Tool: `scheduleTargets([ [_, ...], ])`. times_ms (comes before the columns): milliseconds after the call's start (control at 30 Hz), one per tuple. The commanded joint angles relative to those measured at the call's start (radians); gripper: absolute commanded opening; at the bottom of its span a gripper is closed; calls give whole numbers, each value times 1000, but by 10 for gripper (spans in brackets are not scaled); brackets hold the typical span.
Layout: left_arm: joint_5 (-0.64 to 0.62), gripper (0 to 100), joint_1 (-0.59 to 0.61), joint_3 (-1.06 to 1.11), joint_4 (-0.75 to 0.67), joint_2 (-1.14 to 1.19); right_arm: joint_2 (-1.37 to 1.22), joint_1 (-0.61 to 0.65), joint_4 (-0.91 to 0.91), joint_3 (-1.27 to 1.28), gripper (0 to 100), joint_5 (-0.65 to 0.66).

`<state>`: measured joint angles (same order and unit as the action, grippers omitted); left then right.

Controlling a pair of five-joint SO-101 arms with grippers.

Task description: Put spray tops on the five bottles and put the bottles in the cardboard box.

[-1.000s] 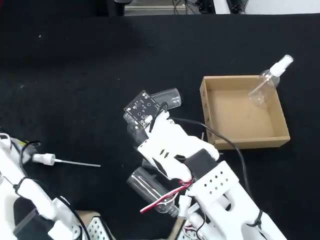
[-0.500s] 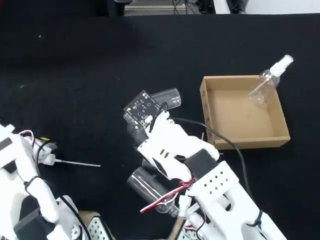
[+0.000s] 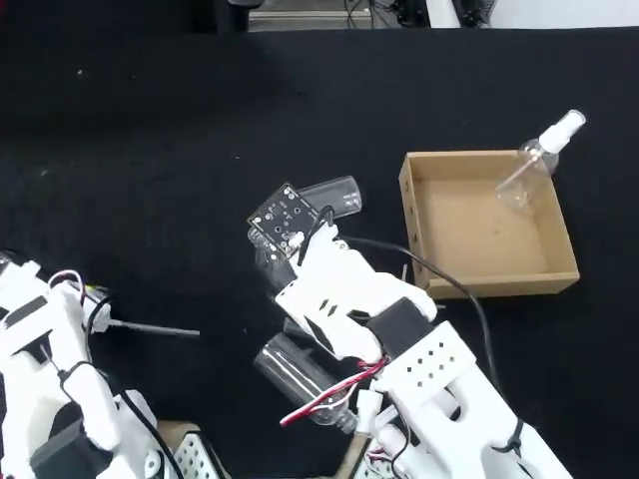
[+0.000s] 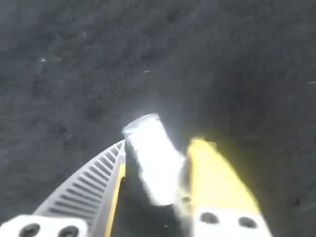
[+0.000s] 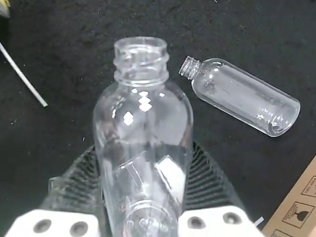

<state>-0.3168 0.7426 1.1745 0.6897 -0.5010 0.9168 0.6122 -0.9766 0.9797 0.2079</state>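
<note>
My left gripper (image 3: pixel 95 311) sits at the table's front left, closing on a white spray top (image 4: pixel 148 153) that lies between its grey and yellow fingers. The top's thin dip tube (image 3: pixel 160 328) trails to the right on the black cloth. My right gripper (image 5: pixel 144 150) is at the table's middle, shut on a clear bottle (image 5: pixel 143 113) with a bare, open neck. A second open bottle (image 5: pixel 242 96) lies on its side just beyond it. A third clear bottle (image 3: pixel 295 371) lies partly under the right arm. One bottle with a spray top (image 3: pixel 534 160) leans in the far right corner of the cardboard box (image 3: pixel 479 155).
The black cloth covers the whole table. The box stands open at the right, its floor bare apart from the leaning bottle. The right arm's body and cable stretch from the front edge to the middle. Tan and white arm bases stand at the front left.
The left arm has swung in from the left edge and come down over the spray top's head. The right arm, its bottle and the other bottles have stayed put.
</note>
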Motion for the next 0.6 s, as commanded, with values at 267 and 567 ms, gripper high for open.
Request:
scheduleTargets([
  [267,-97,28,-22,-286,-9,-15,28,14,28,-8,10,-6],
  [567,-101,28,-208,-576,-8,-51,28,14,175,59,10,-92],
])
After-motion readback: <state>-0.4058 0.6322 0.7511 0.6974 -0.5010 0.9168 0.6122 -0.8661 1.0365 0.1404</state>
